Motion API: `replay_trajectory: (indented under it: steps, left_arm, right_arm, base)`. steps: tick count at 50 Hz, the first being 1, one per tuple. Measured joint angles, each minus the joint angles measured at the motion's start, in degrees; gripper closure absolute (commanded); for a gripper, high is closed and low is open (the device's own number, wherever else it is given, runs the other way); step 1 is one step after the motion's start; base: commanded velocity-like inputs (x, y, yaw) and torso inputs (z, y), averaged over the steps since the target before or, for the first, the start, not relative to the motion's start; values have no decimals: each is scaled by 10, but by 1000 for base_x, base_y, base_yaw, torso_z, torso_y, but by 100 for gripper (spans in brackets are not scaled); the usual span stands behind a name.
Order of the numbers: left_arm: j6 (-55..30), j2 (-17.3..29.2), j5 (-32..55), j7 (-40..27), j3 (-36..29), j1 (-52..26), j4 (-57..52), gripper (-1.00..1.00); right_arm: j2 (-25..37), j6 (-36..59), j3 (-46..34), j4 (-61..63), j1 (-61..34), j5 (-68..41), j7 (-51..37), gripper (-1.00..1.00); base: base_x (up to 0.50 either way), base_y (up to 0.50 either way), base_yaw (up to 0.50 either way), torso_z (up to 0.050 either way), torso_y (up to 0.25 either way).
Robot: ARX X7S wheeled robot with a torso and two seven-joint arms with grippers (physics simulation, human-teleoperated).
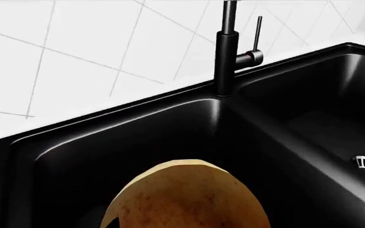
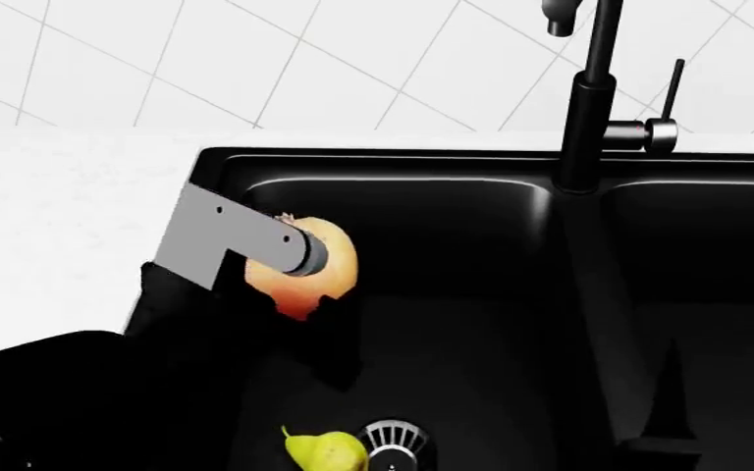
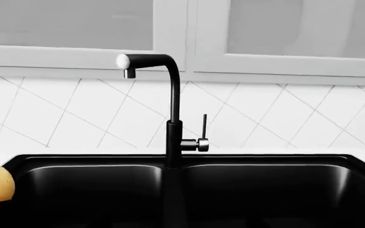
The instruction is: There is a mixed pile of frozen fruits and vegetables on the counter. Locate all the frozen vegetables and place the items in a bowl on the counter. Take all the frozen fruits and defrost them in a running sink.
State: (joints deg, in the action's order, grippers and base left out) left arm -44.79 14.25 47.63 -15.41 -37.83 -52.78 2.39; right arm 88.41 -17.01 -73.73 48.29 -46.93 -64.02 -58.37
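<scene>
Glossy black stone-like walls of the double-basin sink (image 2: 482, 196) fill the head view, where the left arm reaches in over the near basin with a rounded yellow-tan fruit (image 2: 309, 265) at its end. The left gripper (image 2: 301, 285) is mostly hidden behind the grey bracket and its own dark body, but its jaws hold the fruit (the fruit sits right at the arm's tip, above the basin floor). In the left wrist view the same fruit (image 1: 186, 197) looms close, mottled brown over tan. The yellow-green pear (image 2: 325, 451) lies on the floor of that basin, just beside the round silver drain strainer (image 2: 395, 439). The tall black faucet (image 3: 169, 114) stands on the divider between the basins, its side lever (image 3: 203, 135) upright; no water shows at the spout. White counter (image 2: 63, 216) borders the sink, with tiled wall (image 3: 284, 118) behind. The right gripper shows in part at the lower right of the head view.
</scene>
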Motion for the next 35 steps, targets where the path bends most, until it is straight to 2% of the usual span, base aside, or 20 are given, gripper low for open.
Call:
replay_trajectory:
  steps: [11,23,28,35]
  left_arm:
    - [57,-87,-39,79,-94,-71,202,100]
    - [194,-126,146,93,-356,-153,363,100]
    - [224,-132,190,94,-420,-162,390,100]
    - [247,-137,220,97,-469,-161,420,100]
  right_arm:
    - [-4,-10,-4,-6,7,3,7,-100]
    - [-6,-15,-7,-8,12,10,9,-100]
    - [-10,-14,-7,-9,14,12,9,-100]
    - [-12,-16,-8,-11,16,13,12,-100]
  base:
    - [0,0,0,0,1]
    - [0,0,0,0,1]
    - [0,0,0,0,0]
    - [0,0,0,0,0]
